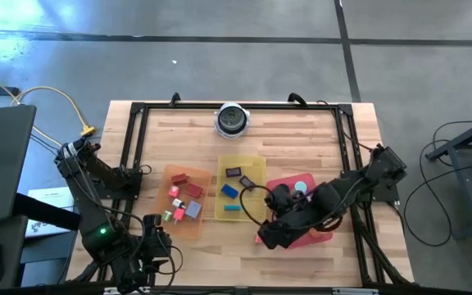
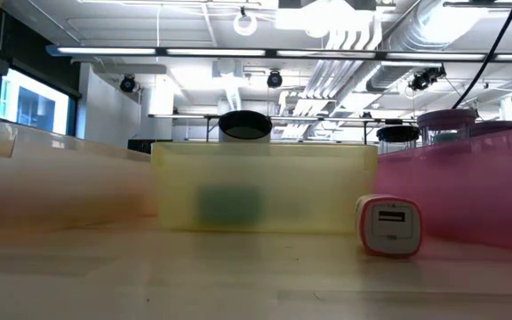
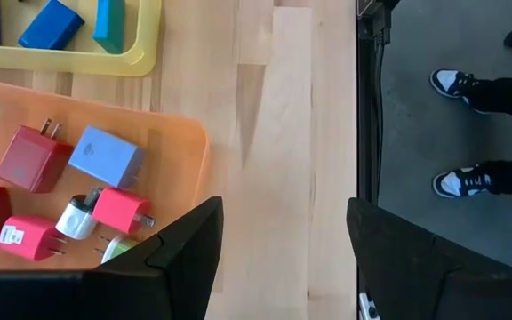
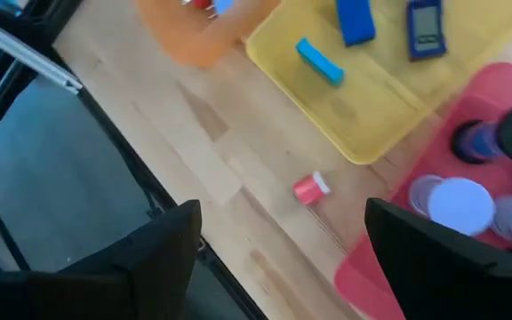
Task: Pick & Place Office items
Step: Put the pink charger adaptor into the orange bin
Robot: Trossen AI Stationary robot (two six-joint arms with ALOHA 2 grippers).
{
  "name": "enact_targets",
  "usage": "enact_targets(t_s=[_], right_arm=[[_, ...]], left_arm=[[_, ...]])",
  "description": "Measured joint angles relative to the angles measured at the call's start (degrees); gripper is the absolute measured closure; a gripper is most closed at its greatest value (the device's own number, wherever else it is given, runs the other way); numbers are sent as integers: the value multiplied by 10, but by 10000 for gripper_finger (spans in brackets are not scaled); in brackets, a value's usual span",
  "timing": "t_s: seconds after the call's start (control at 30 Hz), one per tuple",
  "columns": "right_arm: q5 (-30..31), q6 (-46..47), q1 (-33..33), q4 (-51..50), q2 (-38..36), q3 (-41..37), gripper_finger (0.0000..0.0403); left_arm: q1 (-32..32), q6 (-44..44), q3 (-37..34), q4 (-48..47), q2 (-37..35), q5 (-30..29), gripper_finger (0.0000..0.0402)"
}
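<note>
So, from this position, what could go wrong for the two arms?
1. A small red-and-white charger lies alone on the bare wood, between the yellow tray and the table edge; a careless sweep could knock it off.
2. The right pincer hangs open beside the red tray; lowering may catch its rim.
3. A person's shoes stand close to the table.

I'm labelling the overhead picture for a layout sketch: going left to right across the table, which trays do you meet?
Orange tray → yellow tray → red tray, partly covered by the right arm.
</note>
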Motion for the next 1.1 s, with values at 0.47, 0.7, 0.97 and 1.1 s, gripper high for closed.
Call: enact_targets(t_s=[0.47, 0.7, 0.97, 1.1], right_arm=[[-134, -33, -39, -10, 112, 28, 96], [-136, 2, -40, -58, 168, 40, 96], [-136, 27, -42, -6, 198, 39, 96], [-158, 35, -44, 24, 198, 39, 96]], left_arm=[[0, -5, 0, 1, 0, -25, 169], [0, -7, 0, 1, 0, -33, 169], [-5, -17, 0, 5, 0, -36, 169], [-7, -21, 0, 6, 0, -39, 169]])
